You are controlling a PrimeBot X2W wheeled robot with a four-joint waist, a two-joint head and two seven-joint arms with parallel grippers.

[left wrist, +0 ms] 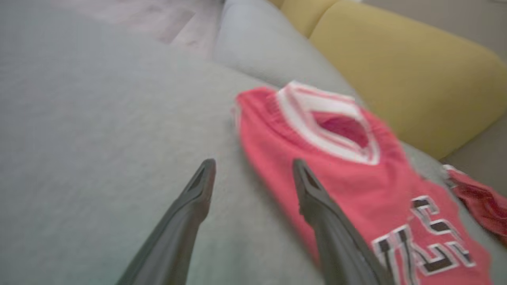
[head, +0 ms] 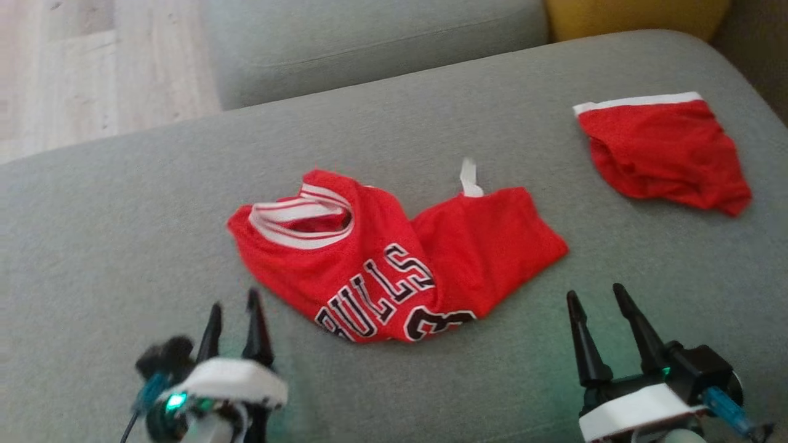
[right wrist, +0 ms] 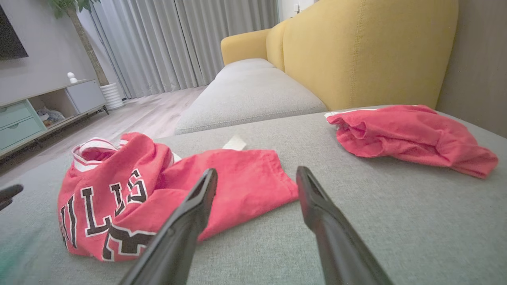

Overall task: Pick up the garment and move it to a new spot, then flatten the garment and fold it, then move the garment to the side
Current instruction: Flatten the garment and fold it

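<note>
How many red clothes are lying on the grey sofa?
2. The Bulls jersey lies crumpled in the middle; the other red garment lies apart, farther back on the robot's right. None seems hidden.

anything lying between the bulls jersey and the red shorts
No, just bare grey cushion separates the jersey from the shorts, clear in the head view.

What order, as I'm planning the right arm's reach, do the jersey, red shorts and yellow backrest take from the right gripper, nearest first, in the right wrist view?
1. jersey, just ahead, mostly to the left.
2. red shorts, farther on, to the right.
3. yellow backrest, farthest, behind the shorts.
</note>
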